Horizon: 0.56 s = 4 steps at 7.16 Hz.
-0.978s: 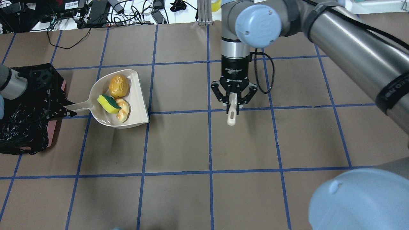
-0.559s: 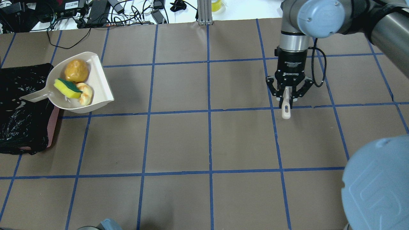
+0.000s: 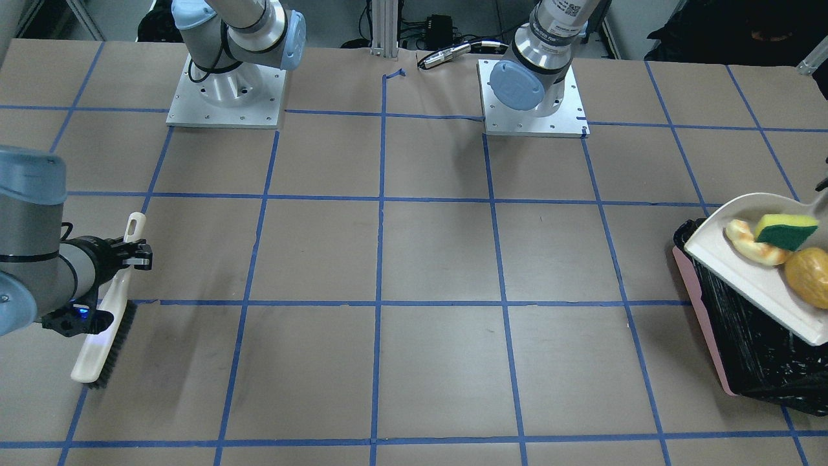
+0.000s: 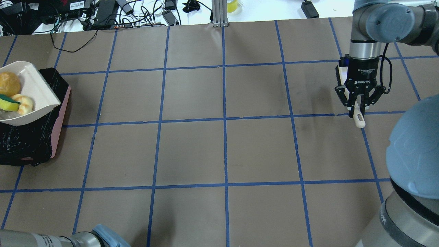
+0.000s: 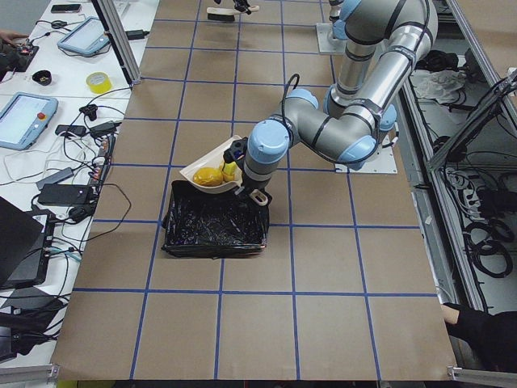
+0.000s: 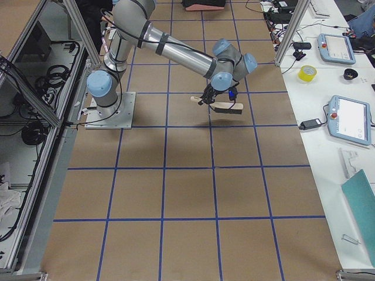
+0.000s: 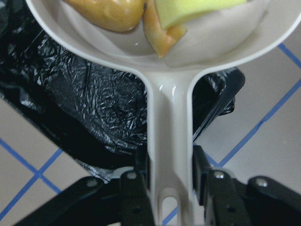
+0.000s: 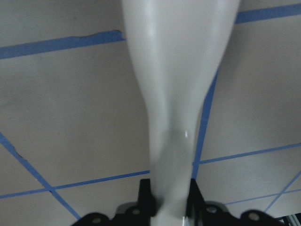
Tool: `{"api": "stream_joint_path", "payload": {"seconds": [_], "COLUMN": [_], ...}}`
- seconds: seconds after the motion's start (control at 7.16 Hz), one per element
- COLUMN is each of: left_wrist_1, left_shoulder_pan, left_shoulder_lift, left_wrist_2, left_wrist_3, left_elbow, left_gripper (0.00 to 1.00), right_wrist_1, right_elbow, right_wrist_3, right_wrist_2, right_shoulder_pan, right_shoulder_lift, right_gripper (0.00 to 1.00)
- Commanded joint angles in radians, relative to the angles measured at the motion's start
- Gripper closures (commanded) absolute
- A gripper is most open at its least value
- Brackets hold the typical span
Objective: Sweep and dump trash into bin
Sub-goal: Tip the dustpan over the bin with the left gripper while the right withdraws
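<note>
The trash lies in the cream dustpan (image 4: 37,90): a golden-yellow roll (image 4: 8,83), a yellow-and-green sponge (image 3: 786,230) and a tan pastry piece (image 3: 747,243). The dustpan hangs in the air over the bin (image 4: 58,127), a pink box lined with a black bag (image 3: 757,349). My left gripper (image 7: 170,165) is shut on the dustpan's handle, and the bag shows beneath it. Far to the right, my right gripper (image 4: 357,104) is shut on the handle of the cream brush (image 3: 107,317), whose black bristles point at the table.
Cables and power bricks (image 4: 103,13) crowd the white surface beyond the table's far edge, beside an aluminium post (image 4: 219,13). The two arm bases (image 3: 226,97) stand on the robot's side. Blue tape lines grid the brown table.
My left arm has lifted the loaded dustpan and carried it left, over the bin. My right arm has moved right with the brush in it.
</note>
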Motion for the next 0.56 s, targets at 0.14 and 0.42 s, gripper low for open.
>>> {"api": "stream_joint_path", "payload": {"seconds": [0.14,0.42], "left_wrist_1": [0.0,0.042], "left_shoulder_pan": [0.054,-0.034], "left_shoulder_lift": [-0.068,-0.066], "left_wrist_2": [0.188,0.39], "left_wrist_3": [-0.028,-0.003], "left_elbow": [0.142,0.155], "left_gripper": [1.0,1.0], "right_wrist_1": [-0.12,-0.137], "right_elbow": [0.01,0.011], "right_wrist_3": [-0.208,-0.13], "right_wrist_2": [-0.094,-0.092], "right_shoulder_pan": [-0.028,-0.028], "right_shoulder_lift": [0.033,0.062], "right_gripper": [0.97,0.95]}}
